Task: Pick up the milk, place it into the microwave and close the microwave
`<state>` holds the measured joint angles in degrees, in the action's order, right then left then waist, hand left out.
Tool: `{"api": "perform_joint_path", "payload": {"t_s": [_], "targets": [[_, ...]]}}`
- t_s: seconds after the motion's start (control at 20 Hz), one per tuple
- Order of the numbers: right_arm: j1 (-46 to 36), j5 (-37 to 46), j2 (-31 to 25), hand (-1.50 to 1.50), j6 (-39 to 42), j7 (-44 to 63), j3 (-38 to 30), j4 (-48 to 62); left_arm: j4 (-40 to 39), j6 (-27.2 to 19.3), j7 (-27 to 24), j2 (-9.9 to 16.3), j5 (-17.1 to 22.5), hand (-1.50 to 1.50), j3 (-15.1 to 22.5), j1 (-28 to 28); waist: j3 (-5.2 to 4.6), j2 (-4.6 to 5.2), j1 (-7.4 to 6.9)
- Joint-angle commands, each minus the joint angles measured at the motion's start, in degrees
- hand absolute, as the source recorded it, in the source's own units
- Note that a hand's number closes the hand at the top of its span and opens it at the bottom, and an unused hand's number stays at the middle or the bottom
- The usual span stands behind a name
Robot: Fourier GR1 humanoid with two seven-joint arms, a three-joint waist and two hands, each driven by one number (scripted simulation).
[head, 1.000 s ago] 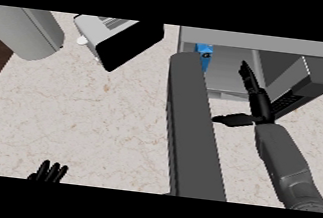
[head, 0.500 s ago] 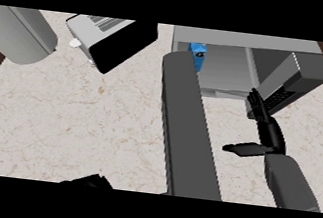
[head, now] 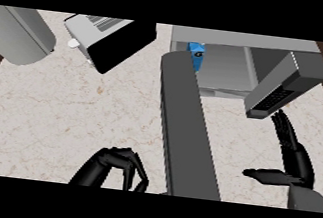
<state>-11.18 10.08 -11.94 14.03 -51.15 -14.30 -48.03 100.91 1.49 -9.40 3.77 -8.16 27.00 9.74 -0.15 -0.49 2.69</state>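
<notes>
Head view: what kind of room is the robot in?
Most likely a kitchen. There is a pale stone-look counter, an open microwave with a blue milk carton inside, and what looks like a toaster beside it.

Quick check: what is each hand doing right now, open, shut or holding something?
Left hand: shut, fingers curled, holding nothing.
Right hand: open, fingers straight, holding nothing.

Even, bright flat light, no glare, only faint soft shadows on the counter (head: 67, 115)
</notes>
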Motion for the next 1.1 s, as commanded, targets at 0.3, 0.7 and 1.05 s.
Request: {"api": "perform_joint_path", "payload": {"t_s": [0.3,0.7,1.05], "targets": [[13.63,-5.21,-5.22,-1.50,5.74,2.46,-1.57,-16.82,-22.77,2.45,4.90,-3.68,-4.17,1.50,8.12,-17.75,0.03,0.55,0.17],[18.20,-12.46,-6.56,-1.50,11.28,5.49,-1.70,-28.50,-40.90,-4.37,-3.52,-3.74,8.02,1.50,19.02,-30.56,-0.05,0.79,1.20],[15.17,-16.45,-9.50,-1.50,13.93,6.42,-1.24,-28.57,-43.38,-18.55,-0.52,-3.75,18.69,1.50,27.97,-37.68,-0.03,1.41,3.89]]}}
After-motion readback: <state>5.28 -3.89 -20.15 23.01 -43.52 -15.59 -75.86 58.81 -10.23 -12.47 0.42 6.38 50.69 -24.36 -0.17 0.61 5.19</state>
